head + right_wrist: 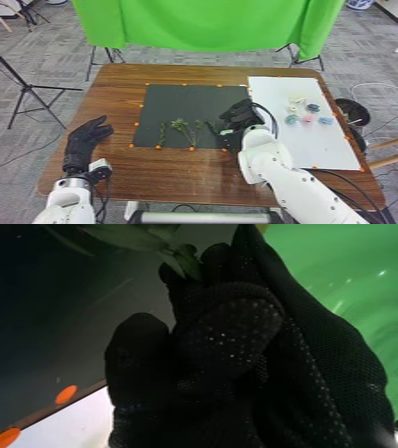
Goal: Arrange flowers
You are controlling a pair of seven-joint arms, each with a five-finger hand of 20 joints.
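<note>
In the head view, my right hand (238,119) was at the right side of the dark mat (187,99), beside the white sheet (266,151) with its small flower heads (308,118). Green stems (184,129) lay on the mat, and my left hand (87,137) rested relaxed, its fingers loose, over the worktop (142,177). I judged the step to be placing greenery; doing it well meant coming in low, lining it up with its neighbours and keeping my knuckles off them.

In the right wrist view, my fingers were bent together, clamped on a leafy sprig (188,263) by its stem, leaves past the fingertips. Such a thin stem probably wanted a light pinch, a level set-down and a slow, straight release, lest glove fabric drag it askew.
</note>
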